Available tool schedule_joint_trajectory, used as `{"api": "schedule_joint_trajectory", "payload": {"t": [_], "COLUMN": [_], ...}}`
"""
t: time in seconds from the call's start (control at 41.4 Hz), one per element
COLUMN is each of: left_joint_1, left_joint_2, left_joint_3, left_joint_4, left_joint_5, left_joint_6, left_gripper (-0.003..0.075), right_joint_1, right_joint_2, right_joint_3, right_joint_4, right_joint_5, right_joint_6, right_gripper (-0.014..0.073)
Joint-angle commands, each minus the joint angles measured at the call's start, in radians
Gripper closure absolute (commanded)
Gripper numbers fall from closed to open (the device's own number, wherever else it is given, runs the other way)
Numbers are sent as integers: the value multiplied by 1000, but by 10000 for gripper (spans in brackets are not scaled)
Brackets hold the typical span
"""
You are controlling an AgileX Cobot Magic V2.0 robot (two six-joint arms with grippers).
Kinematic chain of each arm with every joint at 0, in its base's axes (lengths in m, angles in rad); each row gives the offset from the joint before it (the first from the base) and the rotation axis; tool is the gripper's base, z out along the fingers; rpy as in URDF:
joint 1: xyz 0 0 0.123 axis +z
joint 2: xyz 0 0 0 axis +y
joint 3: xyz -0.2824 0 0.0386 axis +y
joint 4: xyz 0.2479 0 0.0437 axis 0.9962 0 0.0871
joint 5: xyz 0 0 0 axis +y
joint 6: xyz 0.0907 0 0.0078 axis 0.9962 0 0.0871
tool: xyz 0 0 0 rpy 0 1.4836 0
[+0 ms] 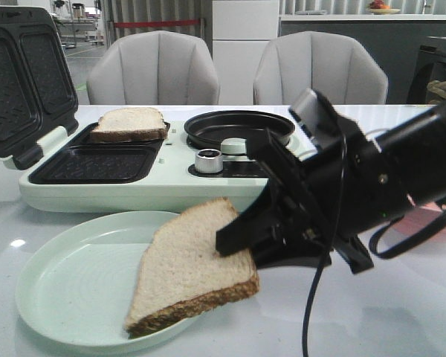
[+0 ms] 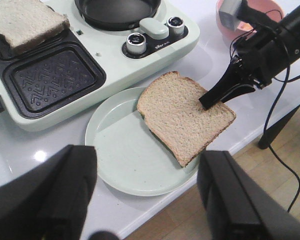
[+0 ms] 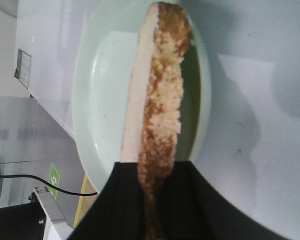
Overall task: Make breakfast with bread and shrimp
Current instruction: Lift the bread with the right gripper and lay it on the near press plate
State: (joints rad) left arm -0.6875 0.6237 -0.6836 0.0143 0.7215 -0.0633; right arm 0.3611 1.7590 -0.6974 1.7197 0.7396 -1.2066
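Observation:
My right gripper (image 1: 236, 239) is shut on the edge of one bread slice (image 1: 189, 271), pale with a brown crust. The slice hangs tilted over the pale green plate (image 1: 59, 297), its far corner down near the plate's front rim. In the right wrist view the crust (image 3: 162, 90) runs edge-on into the jaws. A second bread slice (image 1: 128, 123) lies in the back compartment of the sandwich maker (image 1: 134, 195). My left gripper (image 2: 147, 200) hovers open above the plate's near rim (image 2: 120, 160), holding nothing. The shrimp is out of view.
The sandwich maker's lid (image 1: 18, 74) stands open at the left, and its front compartment (image 1: 97, 165) has nothing in it. A round black pan (image 1: 238, 126) and a knob (image 1: 209, 161) sit on its right half. A pink bowl (image 2: 225, 22) stands behind my right arm. The table edge (image 2: 250, 137) is close.

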Motion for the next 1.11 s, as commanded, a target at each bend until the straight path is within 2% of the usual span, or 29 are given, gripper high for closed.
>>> {"api": "schedule_joint_trajectory", "payload": {"t": [0.0,0.29,0.459,0.773,1.088], "left_joint_1": [-7,-7,-7,-7,-7], "left_joint_2": [1,1,1,1,1], "left_joint_3": [-28,-28,-28,-28,-28], "left_joint_4": [-6,-6,-6,-6,-6], "left_joint_5": [-69,-67,-67,-72,-73], "left_joint_6": [-2,-2,-2,-2,-2], "left_gripper": [230,230,230,230,230], "right_joint_1": [-1,-1,-1,16,140], "right_joint_2": [-105,-314,-355,-210,29], "right_joint_3": [-24,-27,-80,-314,-582], "right_joint_4": [1,-5,33,32,65], "right_joint_5": [79,65,26,-22,-215], "right_joint_6": [-25,-23,-17,57,69], "right_gripper": [508,508,508,508,508]}}
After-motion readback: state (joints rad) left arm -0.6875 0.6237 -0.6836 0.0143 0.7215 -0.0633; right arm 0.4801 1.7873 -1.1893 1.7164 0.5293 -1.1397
